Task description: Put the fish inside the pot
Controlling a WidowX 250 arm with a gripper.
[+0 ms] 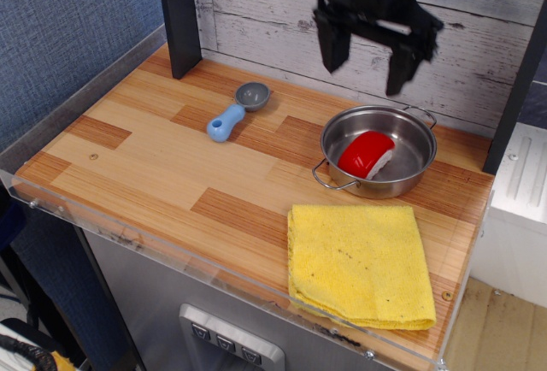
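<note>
Resting in the pot [416, 168], the fish [365, 155] sits beside a yellow cloth [359, 262].

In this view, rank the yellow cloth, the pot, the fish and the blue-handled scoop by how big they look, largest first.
1. yellow cloth, though it lies nearest the camera, which flatters it
2. pot
3 and 4. fish and scoop: too close to rank. The scoop looks longer, the fish bulkier.

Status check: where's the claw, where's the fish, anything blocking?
Claw open, empty, high above the pot. Fish lies inside the pot, released. Nothing in the way; scoop and yellow cloth sit apart.
</note>
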